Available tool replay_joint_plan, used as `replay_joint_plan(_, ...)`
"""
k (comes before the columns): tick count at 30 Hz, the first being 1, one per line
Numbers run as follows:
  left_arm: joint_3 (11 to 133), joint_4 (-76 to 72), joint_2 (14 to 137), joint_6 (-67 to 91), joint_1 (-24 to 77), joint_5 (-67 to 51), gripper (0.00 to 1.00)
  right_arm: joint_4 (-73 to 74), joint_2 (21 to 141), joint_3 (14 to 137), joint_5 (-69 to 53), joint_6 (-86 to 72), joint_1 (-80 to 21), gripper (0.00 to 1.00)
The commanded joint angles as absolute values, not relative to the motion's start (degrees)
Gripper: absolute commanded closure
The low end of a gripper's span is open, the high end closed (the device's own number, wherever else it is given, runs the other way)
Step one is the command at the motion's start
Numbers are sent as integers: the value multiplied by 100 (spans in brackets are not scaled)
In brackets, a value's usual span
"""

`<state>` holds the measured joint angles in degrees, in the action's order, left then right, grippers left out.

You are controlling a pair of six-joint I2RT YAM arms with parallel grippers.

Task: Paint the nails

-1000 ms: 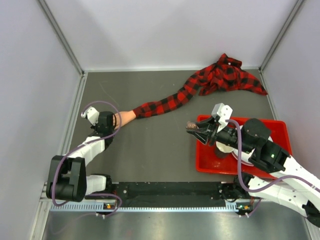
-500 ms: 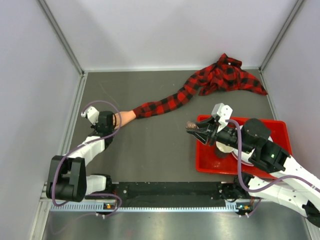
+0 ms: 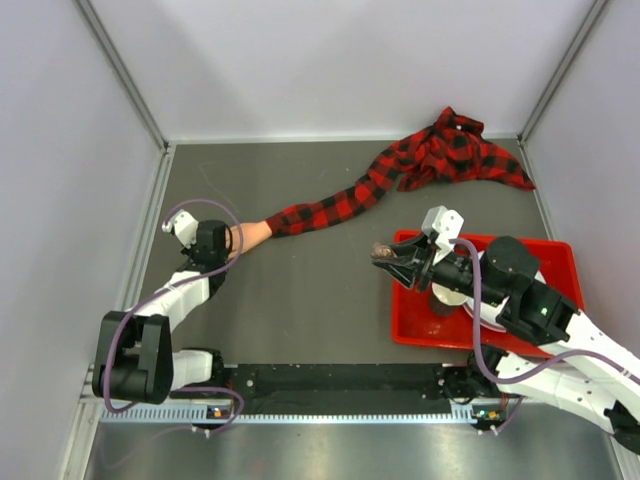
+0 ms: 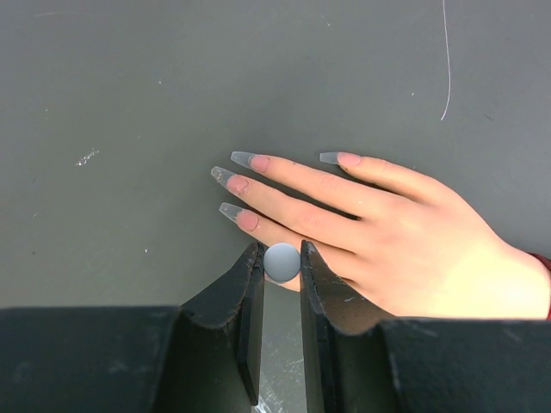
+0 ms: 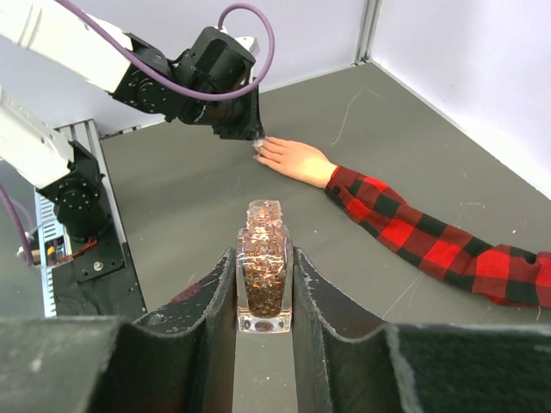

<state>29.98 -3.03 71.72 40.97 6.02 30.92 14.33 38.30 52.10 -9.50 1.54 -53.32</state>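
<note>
The pale mannequin hand lies flat on the dark table, its long nails pointing left in the left wrist view. A red-and-black plaid sleeve runs back from it. My left gripper hovers over the lowest finger, shut on a grey round-topped brush cap; the brush below it is hidden. My right gripper is shut on an uncapped glitter polish bottle, held upright right of the table's middle, at the red tray's left edge. The hand shows far ahead of it.
A red tray sits under the right arm at the table's right side. The rest of the plaid shirt is bunched at the back right. Grey walls close in the table on three sides.
</note>
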Motion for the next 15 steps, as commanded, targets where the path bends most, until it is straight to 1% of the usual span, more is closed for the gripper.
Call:
replay_joint_plan(1,3173,-545,7101,4069,562,3191,100,1116,3841,5256,-993,220,-5265,100)
replay_joint_plan(15,3015,-475,6970,4052,554,3331,100,1107,3850,5273,-1019,211,-5273,100)
